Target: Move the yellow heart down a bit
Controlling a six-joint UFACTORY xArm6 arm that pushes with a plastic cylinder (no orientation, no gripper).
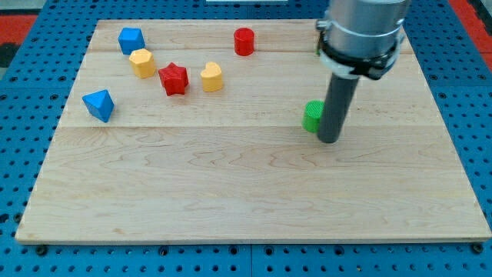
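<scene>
Yellow heart [211, 76] near board's [246, 192] top, just right of red star [174, 78]. Tip [328, 140] well apart at right, beside green block [312, 116], holding nothing.

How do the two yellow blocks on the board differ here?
The yellow heart is heart-shaped with a notched top; the yellow hexagon-like block has flat angled sides. The yellow heart sits right of the red star, the yellow hexagon-like block up-left of it, just below a blue block. Both are far left of my tip.
</scene>
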